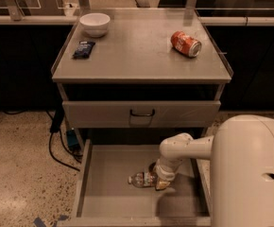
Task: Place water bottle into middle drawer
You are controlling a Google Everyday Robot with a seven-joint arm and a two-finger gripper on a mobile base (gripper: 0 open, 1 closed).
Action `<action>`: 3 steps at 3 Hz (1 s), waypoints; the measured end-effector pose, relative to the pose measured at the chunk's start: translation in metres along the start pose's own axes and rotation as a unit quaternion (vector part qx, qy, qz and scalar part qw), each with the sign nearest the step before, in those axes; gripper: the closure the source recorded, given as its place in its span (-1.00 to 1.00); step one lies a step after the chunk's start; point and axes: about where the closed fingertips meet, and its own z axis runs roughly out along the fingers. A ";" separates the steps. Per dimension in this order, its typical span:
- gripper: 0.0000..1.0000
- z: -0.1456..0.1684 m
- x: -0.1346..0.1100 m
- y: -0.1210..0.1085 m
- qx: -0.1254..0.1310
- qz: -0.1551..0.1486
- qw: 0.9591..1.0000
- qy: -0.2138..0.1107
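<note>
The water bottle [141,178] lies on its side on the floor of the open middle drawer [106,200], which is pulled out below the cabinet. My gripper [159,179] reaches down into the drawer from the right on a white arm and sits at the bottle's right end. The gripper's tips show below the arm's wrist.
On the cabinet top [137,56] lie a red soda can [185,43] on its side, a white bowl [95,23] and a dark packet [83,48]. A shut drawer front with a dark handle [141,113] is above the open drawer. Cables [56,141] trail on the floor at left.
</note>
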 end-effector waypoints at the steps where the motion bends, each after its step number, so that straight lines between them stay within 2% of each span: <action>1: -0.32 0.000 0.000 0.000 0.000 0.000 1.000 0.000; 2: -0.91 0.000 0.000 0.000 0.000 0.000 1.000 0.000; 3: -1.00 0.000 0.000 0.000 0.000 0.000 1.000 0.000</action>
